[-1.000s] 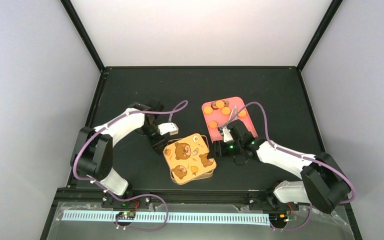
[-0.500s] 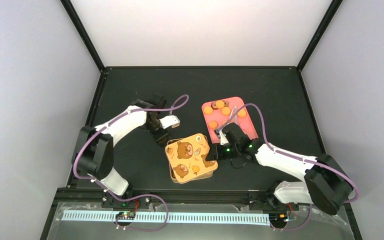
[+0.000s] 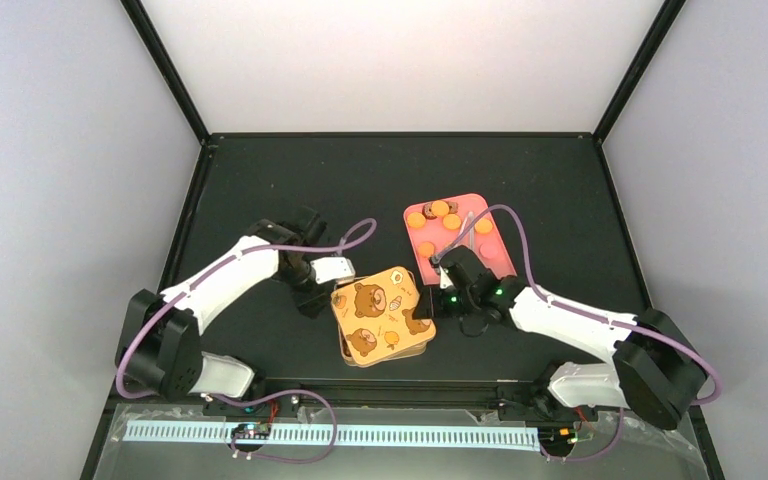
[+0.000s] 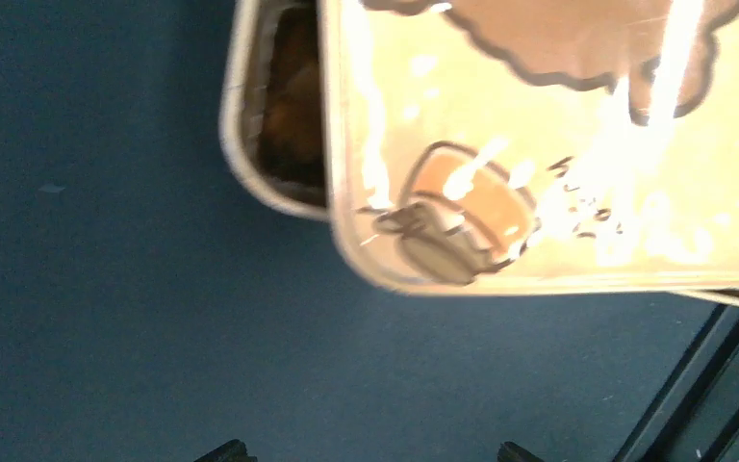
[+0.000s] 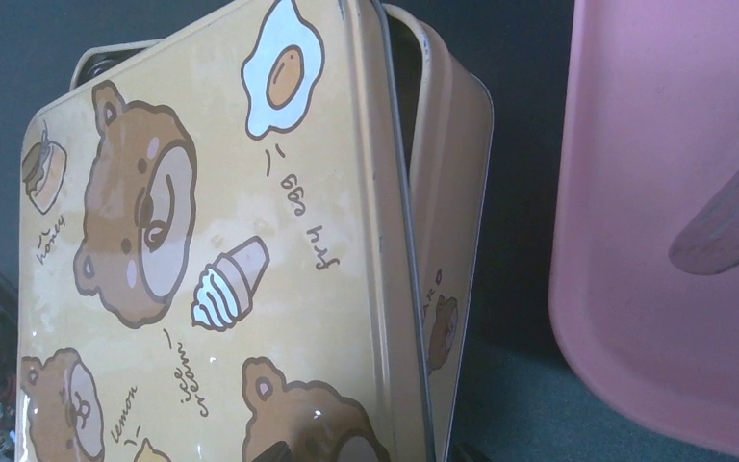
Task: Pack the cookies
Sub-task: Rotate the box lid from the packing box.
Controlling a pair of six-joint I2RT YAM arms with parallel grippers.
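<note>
On my overhead feed the cookies [image 3: 440,208] I can make out are all on the pink tray [image 3: 492,258], which lies on the black table [image 3: 520,170] just right of the middle. I count five orange ones and two dark brown ones. Most are bunched at the tray's far end, one orange cookie sits nearer its middle, and one lies toward its right side. A pair of metal tongs [image 3: 465,231] lies slantwise on the tray among them.

Just beside the tray's near left corner is the yellow tin [image 5: 457,173]. Its lid [image 3: 375,310], printed with bears, sits on top, shoved askew. My right wrist view shows a gap between lid and tin along the tray side. My left wrist view shows the lid overhanging one corner, so a sliver of the tin's inside shows there. That sliver is dark brown and blurred, and I cannot tell what is in it. I see no cookie in the tin from any view.

My right gripper [image 3: 422,315] is at the tin's right edge, grasping the lid by its rim with one finger over the top face. My left gripper [image 3: 316,297] hangs off the tin's left corner. It is released, with only bare table between its fingertips and nothing touching them.
</note>
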